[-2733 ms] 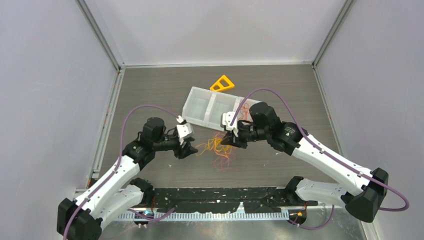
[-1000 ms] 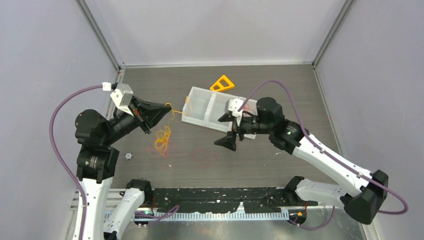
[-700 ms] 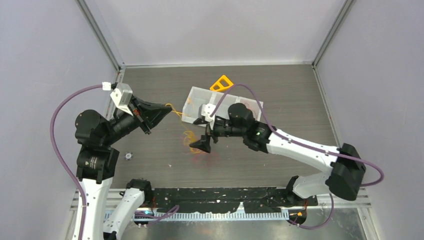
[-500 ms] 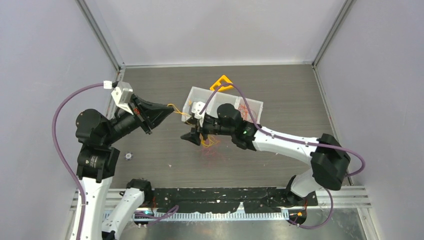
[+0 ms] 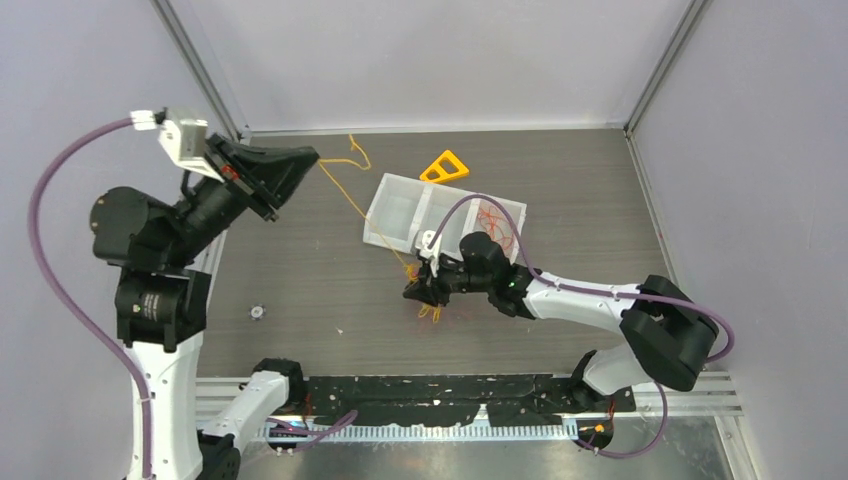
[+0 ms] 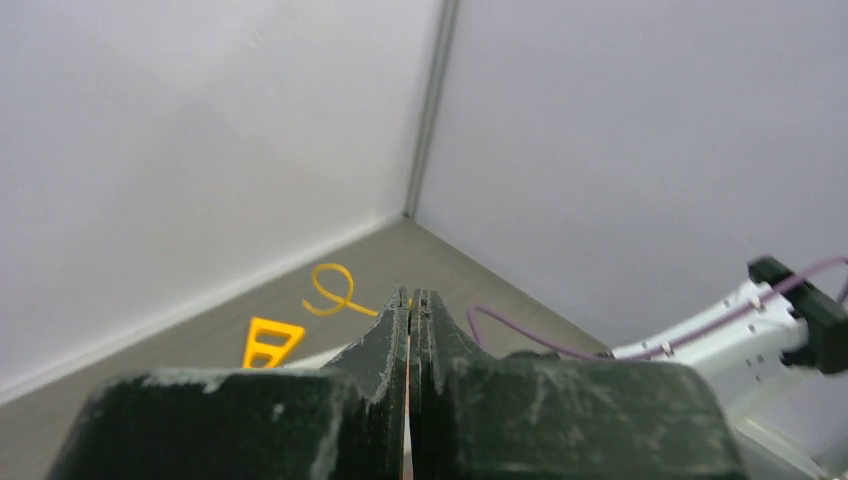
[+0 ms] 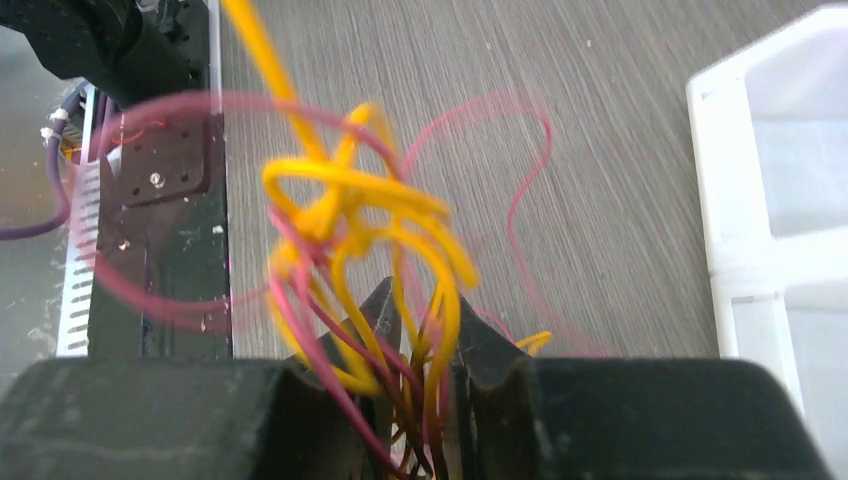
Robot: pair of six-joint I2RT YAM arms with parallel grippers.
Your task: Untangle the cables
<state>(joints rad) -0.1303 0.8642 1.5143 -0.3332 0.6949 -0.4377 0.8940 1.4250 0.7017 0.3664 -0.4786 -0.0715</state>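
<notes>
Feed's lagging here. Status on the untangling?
Left gripper shut on yellow cable, raised, strand taut. Right gripper part open around yellow-red tangle, low at table. Clear divided bin close beside strand.

Dark table (image 5: pixel 300 270), white divided tray (image 5: pixel 374 207) (red cables (image 5: pixel 492 222) in one end), orange triangle (image 5: pixel 445 167), small dark piece (image 5: pixel 256 312)

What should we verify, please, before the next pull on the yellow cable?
1. Hold of the left gripper on the yellow cable: ok, jaws shut.
2. Hold of the right gripper on the tangle: not ok, jaws part open.
3. Yellow cable free of the tangle: not ok, it runs taut into the knot.
4. Separation of the red strands from the yellow ones: not ok, interwoven at the fingers.
5. Taut cable clear of the tray: cannot tell, it passes by the left wall.
</notes>
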